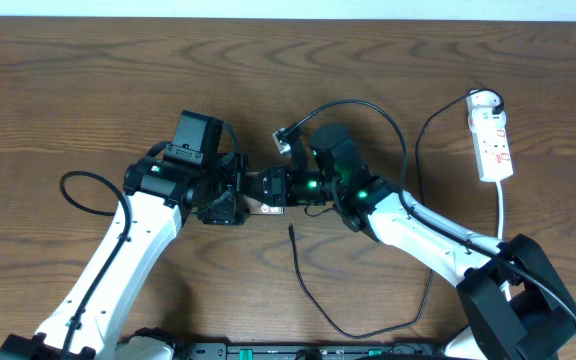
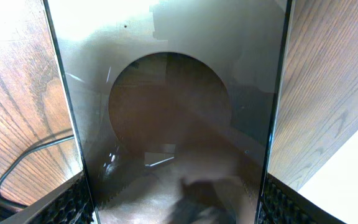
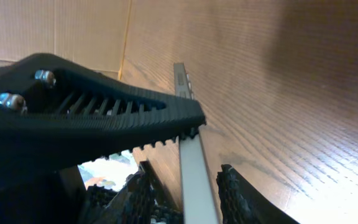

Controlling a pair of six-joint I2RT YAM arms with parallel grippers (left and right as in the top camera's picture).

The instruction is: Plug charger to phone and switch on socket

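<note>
left gripper (image 2: 176, 202) clamps phone (image 2: 179, 93) | right gripper (image 3: 211, 152) straddles its edge (grip unclear)

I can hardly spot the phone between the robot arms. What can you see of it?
The phone is a flat, thin slab with a dark, glossy brownish face that reflects the camera. It is over the middle of the wooden table. The left gripper holds its long sides. The right gripper straddles its pale thin edge; whether it pinches is unclear. A white label shows at one end.
</note>
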